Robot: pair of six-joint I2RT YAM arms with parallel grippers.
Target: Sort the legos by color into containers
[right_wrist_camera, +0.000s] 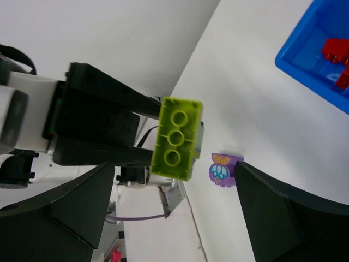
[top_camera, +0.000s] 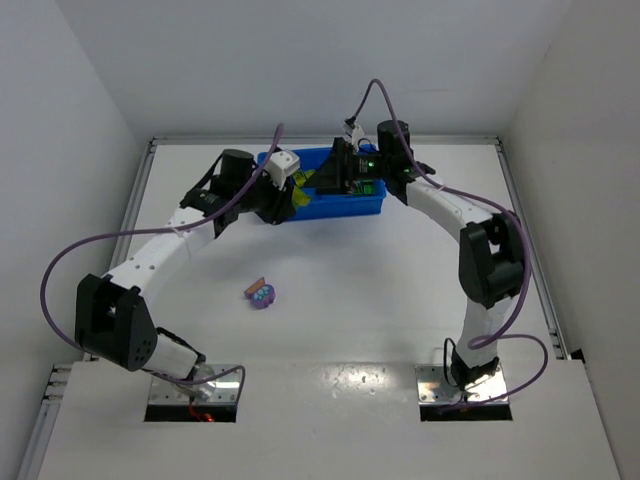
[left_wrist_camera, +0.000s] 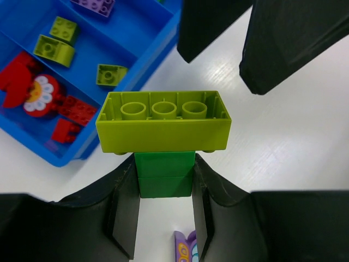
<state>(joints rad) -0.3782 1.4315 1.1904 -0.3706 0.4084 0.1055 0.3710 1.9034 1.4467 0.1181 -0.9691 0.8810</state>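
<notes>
My left gripper (left_wrist_camera: 164, 183) is shut on a dark green brick (left_wrist_camera: 164, 174) with a long yellow-green brick (left_wrist_camera: 163, 123) stuck on top, held in the air beside the blue tray (left_wrist_camera: 136, 33). My right gripper (right_wrist_camera: 174, 170) is open, its fingers (left_wrist_camera: 212, 27) reaching toward the yellow-green brick (right_wrist_camera: 177, 137) without touching it. In the top view both grippers meet over the tray's left end (top_camera: 330, 205). The tray holds red bricks (left_wrist_camera: 71, 112), yellow-green bricks (left_wrist_camera: 54, 49) and a purple one (left_wrist_camera: 95, 5) in separate compartments. A purple owl brick (top_camera: 263, 294) lies on the table.
The purple owl brick also shows below the held cluster in the left wrist view (left_wrist_camera: 185, 248) and in the right wrist view (right_wrist_camera: 222, 168). A red brick with a white flower (left_wrist_camera: 38, 95) lies in the red compartment. White walls enclose the table.
</notes>
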